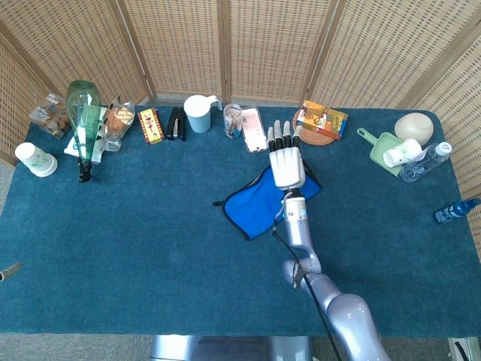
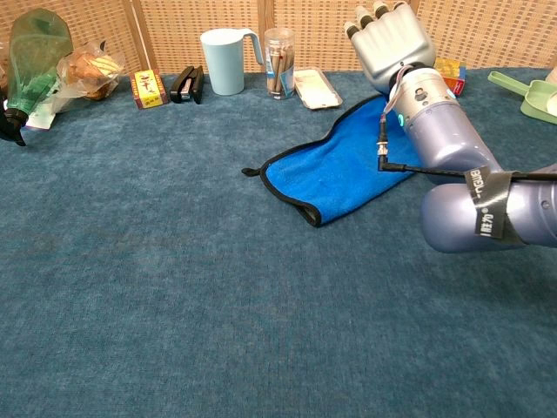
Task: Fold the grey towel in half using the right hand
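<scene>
While our right hand [image 1: 286, 164] hangs over the upper right end of the towel [image 1: 259, 204], near the middle of the head view, the cloth runs away from it on a slant toward the lower left, its long axis ending at a small loop tag on the left tip. Its blue face is up with a dark edging, grey showing only along the upper border; whether it already lies doubled we cannot tell. In the chest view the same hand [image 2: 389, 45] sits at the top of the frame above the towel's [image 2: 335, 170] far corner, palm down, fingers [image 1: 278, 136] stretched straight and a little apart toward the screen at the back, holding nothing. The palm does not touch the cloth. Our left hand shows only a fingertip at the left edge of the head view, so the right is the only one near. We judge the next move needs those fingers to drop onto the near corner beneath them.
</scene>
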Tool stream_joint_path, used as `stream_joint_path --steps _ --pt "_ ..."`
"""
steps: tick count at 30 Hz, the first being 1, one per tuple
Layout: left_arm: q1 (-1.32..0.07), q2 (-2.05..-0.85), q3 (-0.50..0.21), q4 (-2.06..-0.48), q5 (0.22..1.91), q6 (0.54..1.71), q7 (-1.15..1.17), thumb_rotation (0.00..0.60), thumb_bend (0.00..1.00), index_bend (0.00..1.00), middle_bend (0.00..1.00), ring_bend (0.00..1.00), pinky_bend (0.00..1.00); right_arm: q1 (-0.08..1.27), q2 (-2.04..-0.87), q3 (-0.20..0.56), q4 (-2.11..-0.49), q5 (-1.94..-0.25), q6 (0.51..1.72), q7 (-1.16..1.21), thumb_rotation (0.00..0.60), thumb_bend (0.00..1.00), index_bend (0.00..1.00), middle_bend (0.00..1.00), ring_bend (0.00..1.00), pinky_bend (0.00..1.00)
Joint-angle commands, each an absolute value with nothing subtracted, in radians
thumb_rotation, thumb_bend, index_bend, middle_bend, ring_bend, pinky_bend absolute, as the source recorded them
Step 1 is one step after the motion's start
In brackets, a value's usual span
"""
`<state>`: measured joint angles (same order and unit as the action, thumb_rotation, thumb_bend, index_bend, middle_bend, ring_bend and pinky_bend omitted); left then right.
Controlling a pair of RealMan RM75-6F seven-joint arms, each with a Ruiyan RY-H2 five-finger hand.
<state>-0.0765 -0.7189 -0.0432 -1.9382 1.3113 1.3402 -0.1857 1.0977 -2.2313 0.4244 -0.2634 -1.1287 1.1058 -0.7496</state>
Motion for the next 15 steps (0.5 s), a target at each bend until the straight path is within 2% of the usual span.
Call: stream_joint_path --steps 1,15 --pt "-0.077 -0.719 -0.044 -1.938 1.310 1.340 -0.185 0.600 0.08 0.00 0.00 0.00 0.00 1.100 -2.238 0.425 -0.253 -1.127 1.097 -0.748 0.600 0.00 0.00 0.00 0.00 0.22" --pt "-0.080 -0.721 -0.047 -1.938 1.305 1.333 -0.182 0.600 0.08 0.00 0.00 0.00 0.00 1.082 -2.237 0.413 -0.259 -1.145 1.123 -0.690 0.600 0.00 0.00 0.00 0.00 0.22"
